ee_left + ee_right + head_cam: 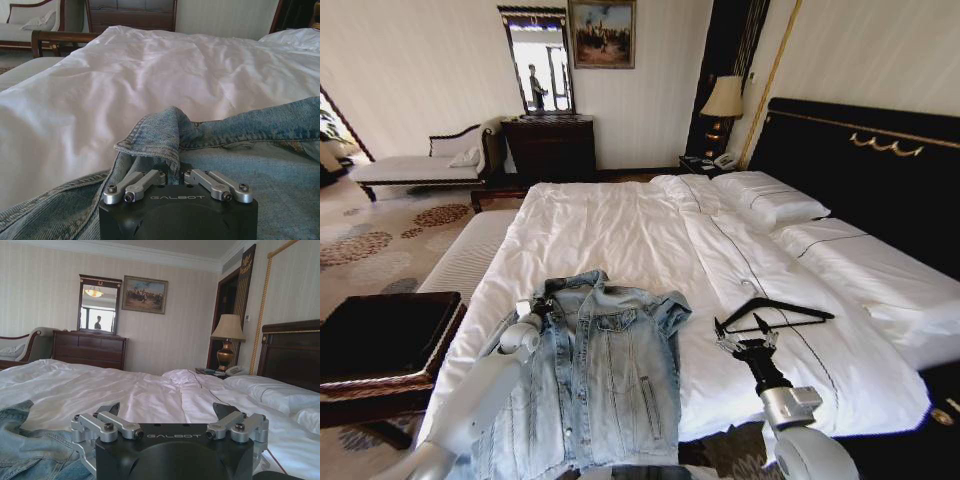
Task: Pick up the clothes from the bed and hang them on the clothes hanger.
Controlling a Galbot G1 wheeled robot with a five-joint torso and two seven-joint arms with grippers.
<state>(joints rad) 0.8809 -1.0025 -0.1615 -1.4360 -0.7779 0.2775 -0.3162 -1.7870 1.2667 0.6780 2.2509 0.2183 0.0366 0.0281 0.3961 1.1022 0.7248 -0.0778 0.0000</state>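
At the left of the head view a dark wooden bench (380,340) stands beside the bed (620,230), close to its near left corner. The left gripper (542,308) sits just past it, low over the near edge of the bed, at the left shoulder of the denim jacket (600,380). In the left wrist view that gripper (175,167) has its 2 fingers drawn together on a raised fold of the jacket's collar edge (160,135), the cloth pinched up between them while the rest of the jacket lies flat. The jacket is spread face up with its collar toward the far side of the bed and its hem hanging over the near edge of the mattress. To its right, on the white sheet, the black clothes hanger (780,312) lies flat, apart from the jacket's right sleeve. The right gripper (745,332) is low at the hanger's near side, its fingers spread wide around the hanger's near corner; whether they touch it cannot be told. In the right wrist view its fingers (107,410) stand well apart with nothing between them. White pillows (770,205) rest at the far right corner, against the headboard.
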